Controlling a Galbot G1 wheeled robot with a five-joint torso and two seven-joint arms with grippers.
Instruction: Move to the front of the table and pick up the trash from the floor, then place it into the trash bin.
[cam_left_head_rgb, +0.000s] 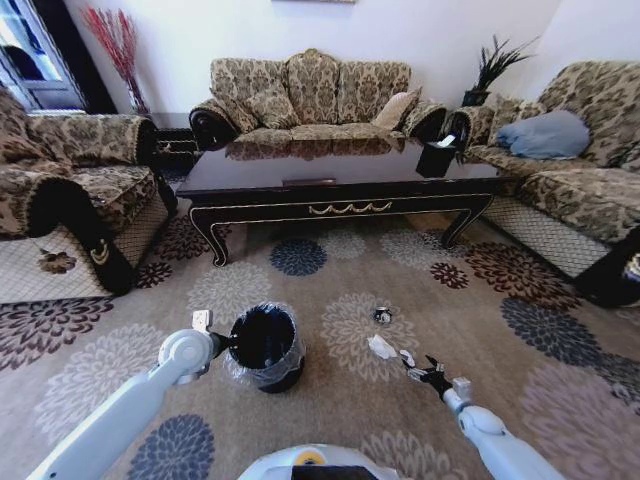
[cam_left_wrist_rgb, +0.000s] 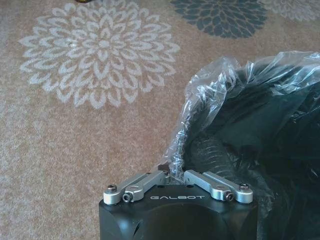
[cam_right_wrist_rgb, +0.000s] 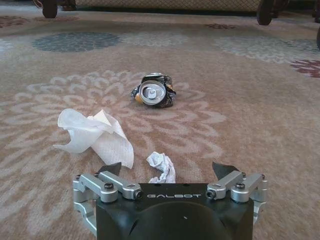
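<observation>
I'm lowering the right gripper (cam_right_wrist_rgb: 169, 172), fingers spread, straddling the small paper wad (cam_right_wrist_rgb: 161, 166) directly ahead; the left gripper (cam_left_wrist_rgb: 173, 176) is pinching the trash bin (cam_left_head_rgb: 265, 345) liner.

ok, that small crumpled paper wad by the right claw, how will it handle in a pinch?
The small wad looks loosely crumpled, so probably light and squashy. It lies between the open right claw fingers; a pinch likely compresses it. On carpet it seems unlikely to roll.

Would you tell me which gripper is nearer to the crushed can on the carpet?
Right. The right gripper is low over the carpet, the crushed can ahead of its open fingers; the left gripper is at the trash bin, farther off.
</observation>
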